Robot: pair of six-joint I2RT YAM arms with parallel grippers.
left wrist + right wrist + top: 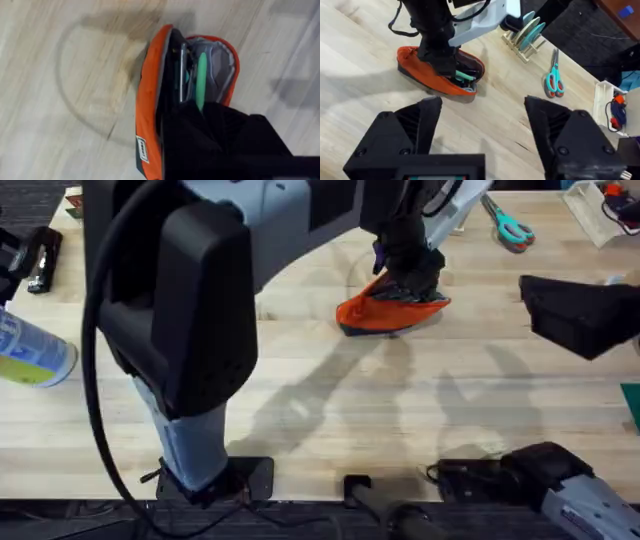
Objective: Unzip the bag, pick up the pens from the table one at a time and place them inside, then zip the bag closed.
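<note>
Pale plank-grained wooden tabletop (pixel 330 400) spans the overhead view. At upper centre lies the orange fabric pencil pouch (pixel 392 310), unzipped, dark lining showing, with a bright green pen (pixel 201 82) and a slim silver pen (pixel 183 72) inside. Reaching steeply down from lower left, the left gripper (pixel 408 268) sits over the pouch mouth; its fingers are shut. At right, the right gripper (pixel 482 120) hovers with black fingers spread, empty.

The bag (pixel 150 120) carries a small label, its text unreadable.
</note>
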